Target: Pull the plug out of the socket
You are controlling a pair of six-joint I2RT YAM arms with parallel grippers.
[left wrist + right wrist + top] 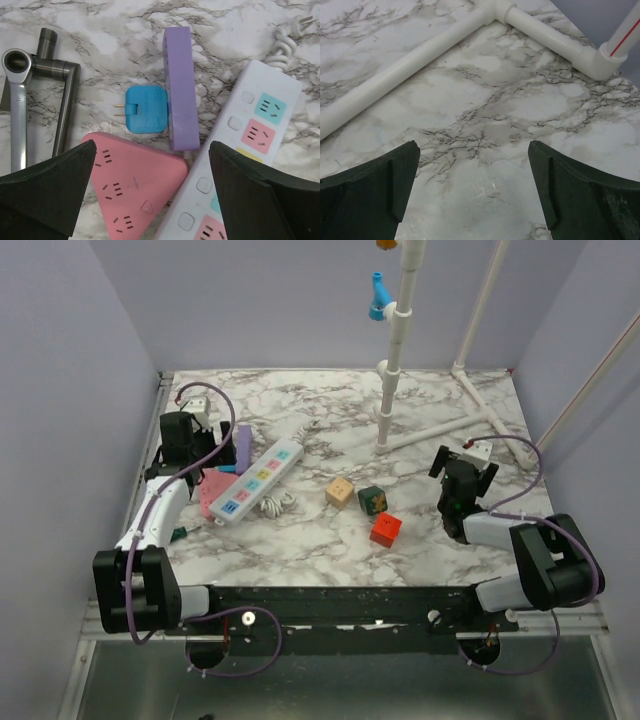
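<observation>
Flatly, a squarish blue plug (146, 110) abuts the purple bar (179, 85).

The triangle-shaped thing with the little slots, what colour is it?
The triangular socket block is pink, shown best in the left wrist view.

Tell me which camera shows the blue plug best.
Left wrist view. The blue plug lies close and unobstructed, its two prongs pointing away from the purple bar beside it. The top view gives at most a tiny blue speck there, too small to read. The right wrist view shows only marble tabletop and white pipe.
</observation>
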